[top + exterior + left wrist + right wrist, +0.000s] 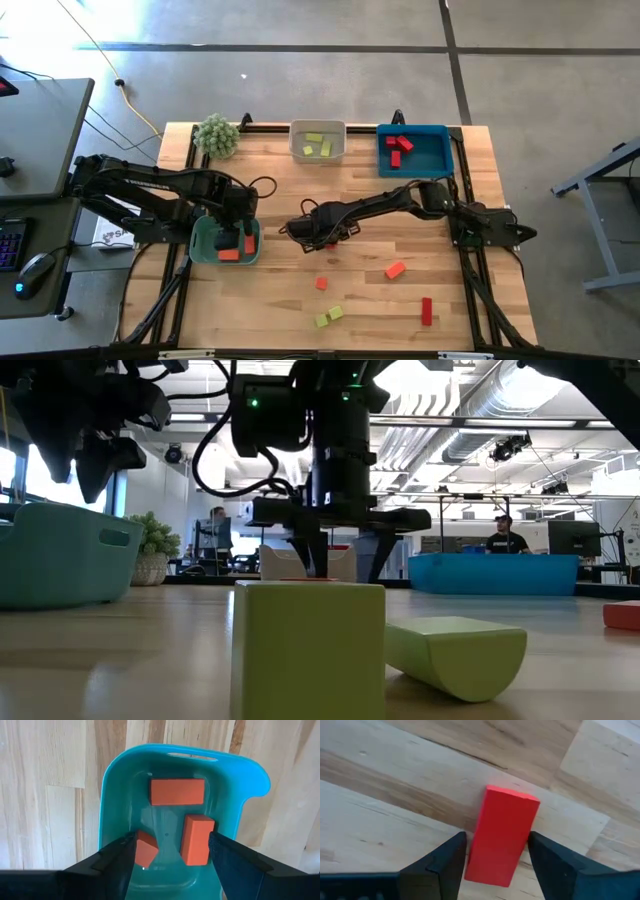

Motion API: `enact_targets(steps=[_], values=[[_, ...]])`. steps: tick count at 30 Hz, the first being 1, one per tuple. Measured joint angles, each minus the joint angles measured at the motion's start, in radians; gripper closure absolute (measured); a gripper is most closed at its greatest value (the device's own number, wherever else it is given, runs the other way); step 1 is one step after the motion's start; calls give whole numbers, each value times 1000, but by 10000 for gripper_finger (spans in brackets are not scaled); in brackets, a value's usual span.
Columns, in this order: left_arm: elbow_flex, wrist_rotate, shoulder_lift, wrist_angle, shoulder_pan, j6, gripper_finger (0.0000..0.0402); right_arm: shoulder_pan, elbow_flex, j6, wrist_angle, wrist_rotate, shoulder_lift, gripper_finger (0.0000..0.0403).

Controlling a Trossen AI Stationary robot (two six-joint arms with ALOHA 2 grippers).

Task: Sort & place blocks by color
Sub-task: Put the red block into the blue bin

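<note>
The right hand (492, 857) is low over the middle of the bench (420, 205), its fingers set on both sides of a dark red block (504, 836) that lies flat on the wood; whether they already press it I cannot tell. The block looks rigid, light and smooth, so I would grip its two long faces near the middle. The blue tray (435, 160) with other red blocks stands at about 1 o'clock from it. The left hand (172, 862) hangs partly open over the teal bin (252, 772) of orange blocks.
</note>
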Motion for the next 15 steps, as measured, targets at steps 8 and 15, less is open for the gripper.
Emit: enact_targets(steps=[8, 15], values=[[0, 0, 0, 0, 0, 8, 163, 1, 0, -42, 0, -4, 1, 302], [0, 0, 0, 1, 0, 8, 163, 2, -6, -89, -18, 14, -23, 302]])
